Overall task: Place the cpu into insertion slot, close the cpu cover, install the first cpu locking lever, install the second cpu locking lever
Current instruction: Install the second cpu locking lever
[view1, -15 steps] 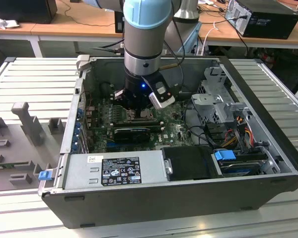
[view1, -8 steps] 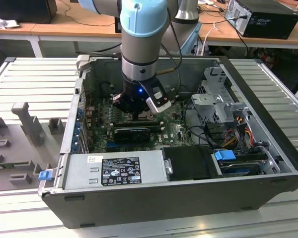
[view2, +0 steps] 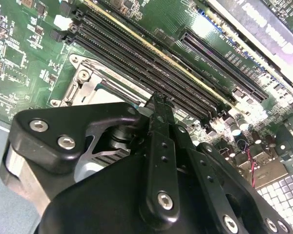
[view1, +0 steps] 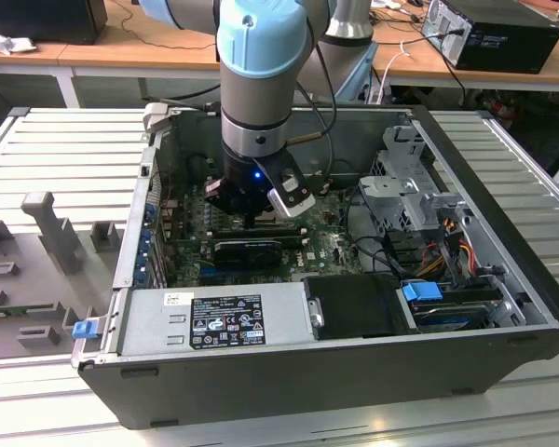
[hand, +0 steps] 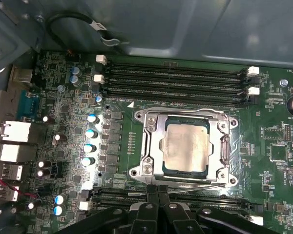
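Exterior view: my gripper (view1: 250,222) sits low inside the open computer case (view1: 466,140), over the motherboard.

First wrist view: cpu (hand: 186,146) seated in insertion slot (hand: 167,168); cpu cover (hand: 151,146) down; my gripper clenched, empty, by the frame's edge.

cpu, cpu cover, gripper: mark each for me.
cpu (hand: 186,146): first wrist view, middle of its silver top.
cpu cover (hand: 219,147): first wrist view, side rail of the frame.
gripper (hand: 158,191): first wrist view, between fingertips.
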`<action>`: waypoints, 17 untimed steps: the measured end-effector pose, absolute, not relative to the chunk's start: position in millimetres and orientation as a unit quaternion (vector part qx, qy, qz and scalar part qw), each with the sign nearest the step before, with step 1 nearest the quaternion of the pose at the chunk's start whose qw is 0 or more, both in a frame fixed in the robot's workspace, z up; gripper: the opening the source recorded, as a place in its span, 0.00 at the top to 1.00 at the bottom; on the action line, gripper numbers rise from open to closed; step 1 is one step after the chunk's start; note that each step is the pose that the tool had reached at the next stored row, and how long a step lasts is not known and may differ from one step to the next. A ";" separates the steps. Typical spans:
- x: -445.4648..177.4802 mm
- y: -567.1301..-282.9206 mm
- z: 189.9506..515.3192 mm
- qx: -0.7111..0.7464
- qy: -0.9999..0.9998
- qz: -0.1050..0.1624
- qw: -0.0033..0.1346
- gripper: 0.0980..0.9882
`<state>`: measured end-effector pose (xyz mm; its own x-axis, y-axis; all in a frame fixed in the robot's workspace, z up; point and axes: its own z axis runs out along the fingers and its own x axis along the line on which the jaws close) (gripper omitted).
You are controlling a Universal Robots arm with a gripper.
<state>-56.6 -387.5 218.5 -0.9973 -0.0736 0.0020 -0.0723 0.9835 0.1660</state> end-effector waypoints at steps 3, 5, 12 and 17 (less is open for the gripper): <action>-56.6 -387.5 218.5 0.037 -0.996 -0.083 0.004 0.99; -56.7 -387.6 218.5 0.037 -0.996 -0.083 0.004 0.99; -57.5 -390.3 218.6 0.037 -0.995 -0.090 0.004 0.99; -64.4 -396.2 217.9 0.037 -0.993 -0.110 0.003 0.99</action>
